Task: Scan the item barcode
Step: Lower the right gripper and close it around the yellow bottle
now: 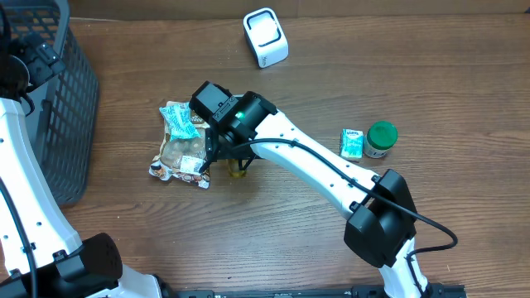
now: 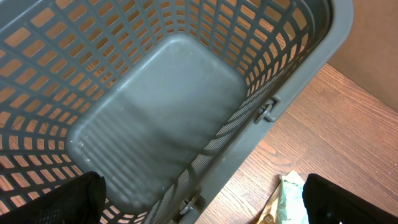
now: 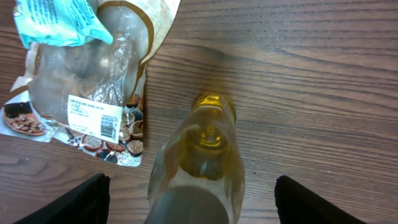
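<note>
A small clear bottle of yellow liquid (image 3: 200, 155) stands upright on the wooden table, seen from above in the right wrist view. My right gripper (image 3: 193, 202) hangs over it, open, its two black fingers wide apart on either side and apart from the bottle. From overhead the bottle (image 1: 239, 169) peeks out under the right wrist. A white scanner (image 1: 265, 37) stands at the far edge. My left gripper (image 2: 205, 202) is open with nothing between its fingers, above the near wall of the grey basket (image 2: 298, 68).
A clear snack bag with a barcode label (image 3: 93, 116) and a teal packet (image 3: 62, 18) lie just left of the bottle. A green-lidded jar (image 1: 382, 139) and a small teal box (image 1: 353, 143) sit to the right. The basket (image 1: 58, 99) fills the left side.
</note>
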Controlling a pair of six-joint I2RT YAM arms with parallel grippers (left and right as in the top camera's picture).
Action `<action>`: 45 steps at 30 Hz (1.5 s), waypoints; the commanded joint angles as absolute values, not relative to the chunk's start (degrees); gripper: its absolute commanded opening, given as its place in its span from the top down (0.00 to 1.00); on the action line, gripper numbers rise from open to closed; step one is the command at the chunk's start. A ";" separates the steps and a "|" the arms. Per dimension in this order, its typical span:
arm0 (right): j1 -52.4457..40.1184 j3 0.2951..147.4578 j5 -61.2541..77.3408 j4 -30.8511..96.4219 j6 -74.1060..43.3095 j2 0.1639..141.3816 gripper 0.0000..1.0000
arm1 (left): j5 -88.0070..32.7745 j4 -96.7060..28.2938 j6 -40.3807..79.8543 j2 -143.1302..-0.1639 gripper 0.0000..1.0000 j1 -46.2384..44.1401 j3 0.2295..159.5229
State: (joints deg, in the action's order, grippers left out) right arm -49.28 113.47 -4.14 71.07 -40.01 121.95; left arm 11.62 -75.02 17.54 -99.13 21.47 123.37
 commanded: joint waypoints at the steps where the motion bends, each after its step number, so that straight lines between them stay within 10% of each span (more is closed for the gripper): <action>1: -49.78 114.69 -4.89 70.61 -40.75 123.83 0.19 | 11.77 -74.81 16.51 -99.33 0.01 21.34 123.90; 16: -49.76 114.69 -4.89 70.39 -40.73 124.86 0.47 | 11.75 -74.81 16.51 -99.33 0.00 21.34 123.90; 45: -49.76 114.69 -5.10 68.62 -40.69 125.56 0.42 | 11.77 -74.81 16.51 -99.33 0.00 21.34 123.90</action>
State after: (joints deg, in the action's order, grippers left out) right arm -49.28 113.47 -4.51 68.64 -40.49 125.03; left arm 11.62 -75.02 17.54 -99.13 21.47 123.37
